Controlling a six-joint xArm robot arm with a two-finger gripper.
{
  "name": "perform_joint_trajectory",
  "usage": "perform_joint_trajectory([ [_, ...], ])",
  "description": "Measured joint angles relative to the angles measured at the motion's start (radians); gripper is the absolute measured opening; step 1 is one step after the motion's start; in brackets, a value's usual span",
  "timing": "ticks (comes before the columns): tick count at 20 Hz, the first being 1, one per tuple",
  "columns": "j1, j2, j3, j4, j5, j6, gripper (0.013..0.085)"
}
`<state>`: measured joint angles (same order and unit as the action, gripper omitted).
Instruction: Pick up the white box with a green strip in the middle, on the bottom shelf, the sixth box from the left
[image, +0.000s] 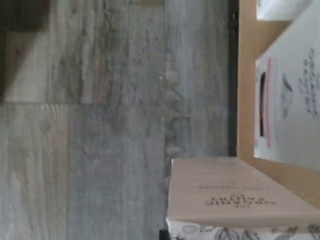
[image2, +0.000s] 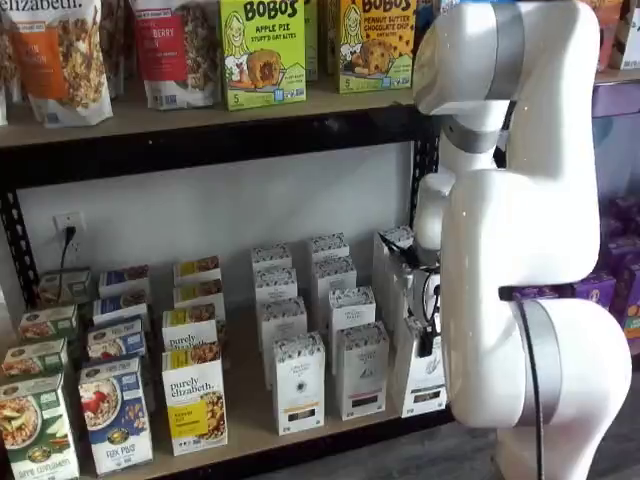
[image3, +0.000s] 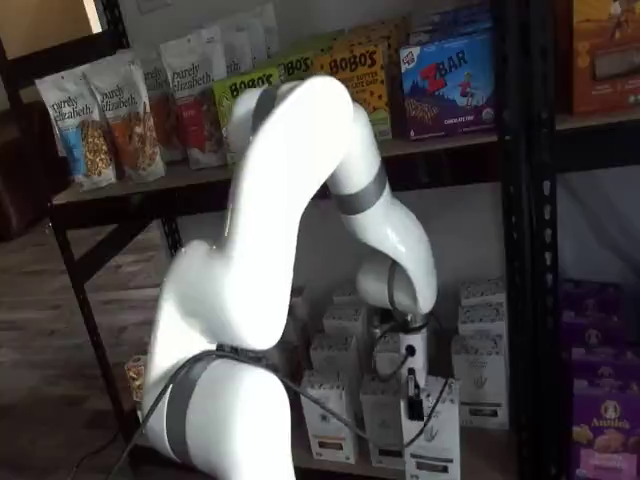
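The white box (image2: 428, 385) is held in my gripper at the front edge of the bottom shelf (image2: 250, 420), a tall white carton with a dark label near its base. In both shelf views my gripper (image2: 427, 338) reaches down onto its upper part, black fingers shut on it with no gap showing. The same box (image3: 440, 440) is a little ahead of its neighbours, with the gripper (image3: 412, 392) on it. In the wrist view the box (image: 235, 192) fills the near corner, its patterned band just visible, and it reaches past the shelf's (image: 247, 100) black front rail over the wooden floor.
Near-alike white cartons (image2: 362, 370) stand in rows to the left of the held one, with a purely elizabeth box (image2: 195, 400) further left. Bobo's boxes (image2: 262, 50) line the upper shelf. A black rack post (image3: 530, 250) and purple boxes (image3: 600, 400) stand to the right.
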<state>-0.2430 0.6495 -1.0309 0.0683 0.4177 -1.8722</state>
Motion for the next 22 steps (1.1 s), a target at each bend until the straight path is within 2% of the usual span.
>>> perform_joint_trajectory([
  [6,0.039,-0.188,0.212,0.010,-0.034,0.029,0.0530],
  [10,0.062,-0.319,0.310,0.050,0.000,0.017,0.0530],
  [14,0.076,-0.447,0.385,-0.014,0.036,0.092,0.0530],
  [18,0.098,-0.584,0.431,-0.080,0.127,0.175,0.0530],
  [22,0.128,-0.704,0.444,-0.047,0.245,0.179,0.0530],
])
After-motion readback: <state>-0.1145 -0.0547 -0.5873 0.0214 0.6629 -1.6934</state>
